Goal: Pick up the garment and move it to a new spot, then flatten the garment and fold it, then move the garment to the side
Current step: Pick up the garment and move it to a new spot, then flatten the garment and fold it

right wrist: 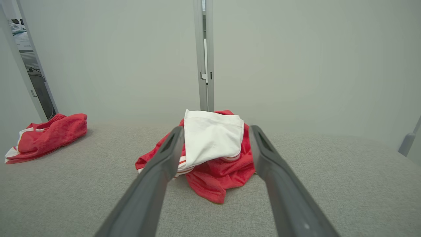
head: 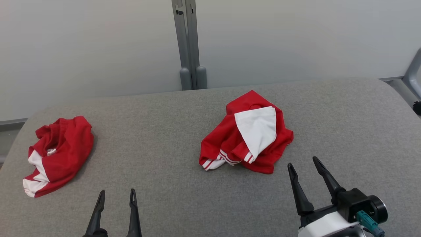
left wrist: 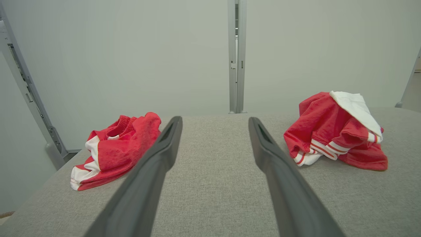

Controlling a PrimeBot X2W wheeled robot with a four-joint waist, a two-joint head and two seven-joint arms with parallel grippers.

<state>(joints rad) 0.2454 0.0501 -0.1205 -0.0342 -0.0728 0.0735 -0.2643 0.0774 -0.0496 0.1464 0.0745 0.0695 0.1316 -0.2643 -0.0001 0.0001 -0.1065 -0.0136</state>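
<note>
Grey fabric surface (head: 171,138), pale wall (head: 82,49) behind (metal post (head: 187,42)); left gripper (head: 117,191), right gripper (head: 303,161) spread, empty.

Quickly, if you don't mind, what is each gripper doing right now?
Left gripper: open, holding nothing.
Right gripper: open, holding nothing, short of the red and white garment.

The table top (head: 184,131) is covered with grey woven cloth, matt and a little rough. The crumpled garment (head: 223,141) is red cloth with a fine mesh look and has a smooth white panel. The second garment (head: 62,151) is of the same cloth, with a ribbed waistband (left wrist: 122,122). The fingers of the left gripper (head: 117,191) and right gripper (head: 302,161) look like dark, smooth, half-matt plastic. The post (head: 189,42) is grey metal with a dull shine.
</note>
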